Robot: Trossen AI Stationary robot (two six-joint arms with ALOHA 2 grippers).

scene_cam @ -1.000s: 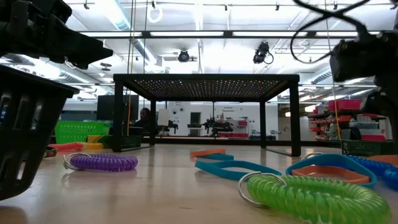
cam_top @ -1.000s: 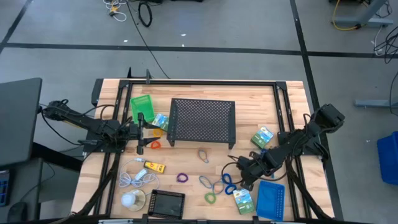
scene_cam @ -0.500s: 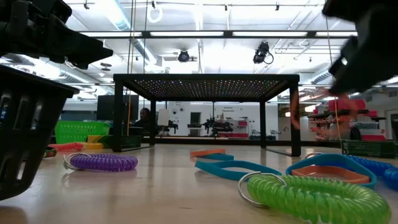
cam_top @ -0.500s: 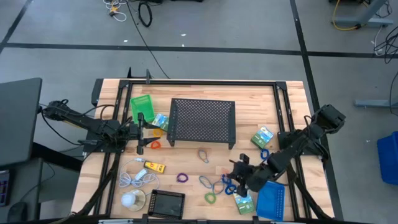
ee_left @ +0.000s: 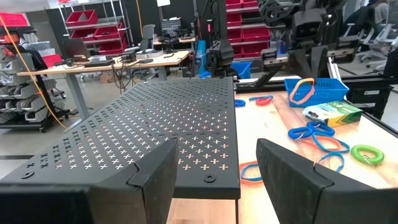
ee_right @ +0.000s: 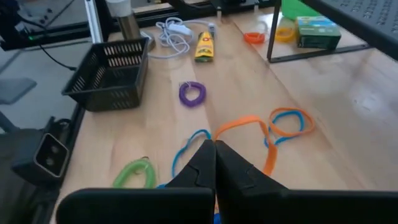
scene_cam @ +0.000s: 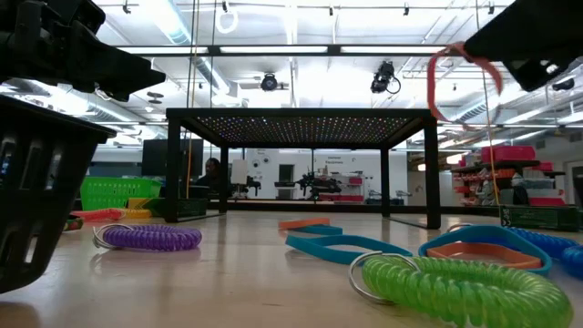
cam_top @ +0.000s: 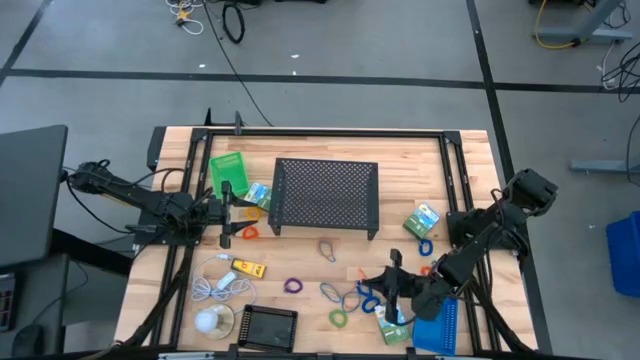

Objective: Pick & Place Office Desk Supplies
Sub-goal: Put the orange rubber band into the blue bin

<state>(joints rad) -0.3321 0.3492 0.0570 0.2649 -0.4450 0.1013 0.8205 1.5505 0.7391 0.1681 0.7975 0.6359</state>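
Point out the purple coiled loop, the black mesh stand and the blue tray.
purple coiled loop (ee_right: 192, 93), right wrist view, on the coil's near side.
black mesh stand (cam_top: 326, 186), high view, on the middle of its perforated top.
blue tray (cam_top: 440, 326), high view, on its bare floor.

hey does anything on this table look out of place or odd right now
Mostly just scatter: coloured loops lie loose on the wood between the trays. One oddity: a white coiled cable and a white ball sit among them. The right gripper, jaws shut, holds an orange loop in the air.
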